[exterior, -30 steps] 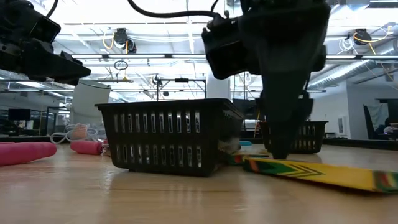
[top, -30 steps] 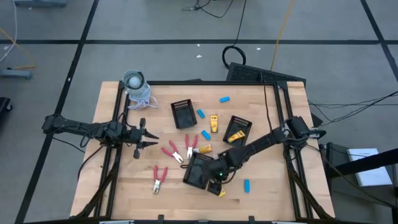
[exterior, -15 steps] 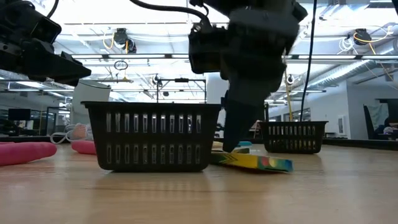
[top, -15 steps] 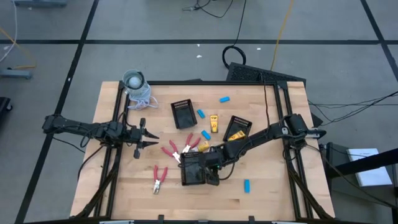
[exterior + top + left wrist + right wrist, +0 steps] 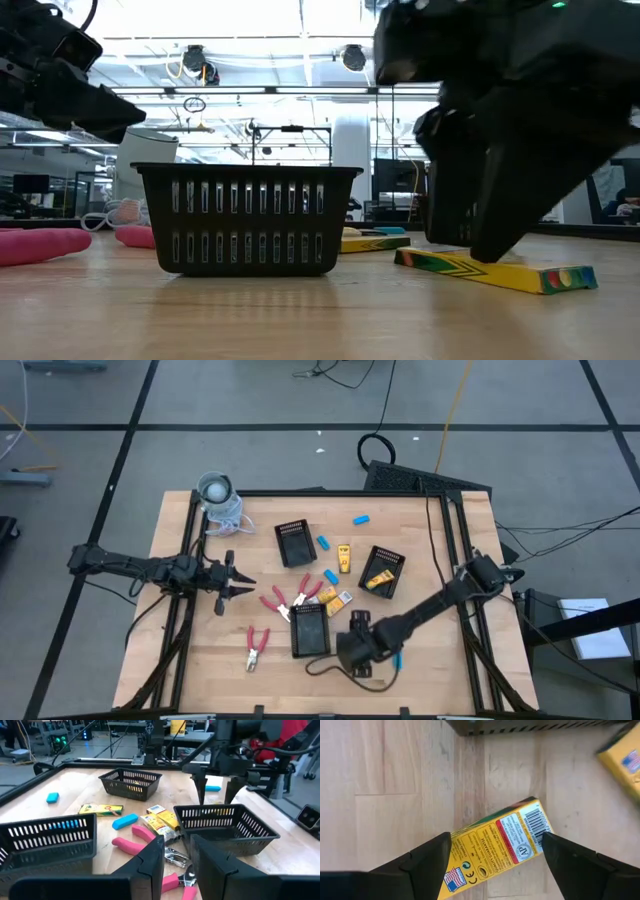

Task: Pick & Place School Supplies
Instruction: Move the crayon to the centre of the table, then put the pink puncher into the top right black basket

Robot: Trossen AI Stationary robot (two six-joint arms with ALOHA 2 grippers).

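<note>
Low view: wooden table (image 5: 300, 320), bright workshop behind; both arms' fingers spread, empty, right over yellow box (image 5: 492, 842).

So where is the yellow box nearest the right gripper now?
In the right wrist view the yellow box lies flat on the table below the right gripper's open jaws, beside the nearest black tray.

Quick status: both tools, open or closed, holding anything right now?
Left tool: open, empty, hovering at the table's left side.
Right tool: open, holding nothing, straddling a yellow crayon box on the table near the black tray.
</note>
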